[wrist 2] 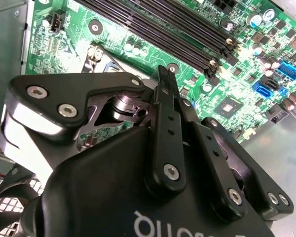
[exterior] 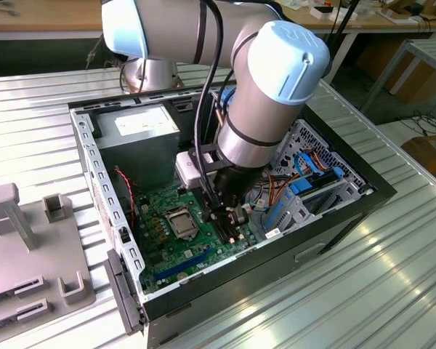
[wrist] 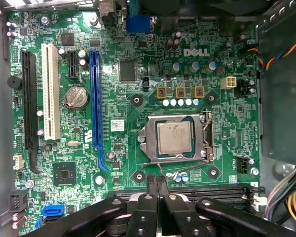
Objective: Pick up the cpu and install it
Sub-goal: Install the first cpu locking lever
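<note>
CPU seated in socket, gripper clenched and empty

Exterior view: the gripper [exterior: 226,220] hangs over the motherboard [exterior: 176,243] inside the open case [exterior: 334,211].
First wrist view: the cpu [wrist: 173,139] lies in its socket frame [wrist: 147,142], fingertips [wrist: 153,181] pressed together nearby.

Above the cpu [wrist: 173,139] in its socket frame [wrist: 176,138] the air is open; memory slots [wrist: 187,191] and case walls [exterior: 94,171] hem it, end effector [wrist: 156,183] alongside.

the cpu [wrist: 173,138], a small flat square chip with a dull silvery-grey top, lay level inside its socket [wrist: 176,139] on the green motherboard [wrist: 138,163].
</note>
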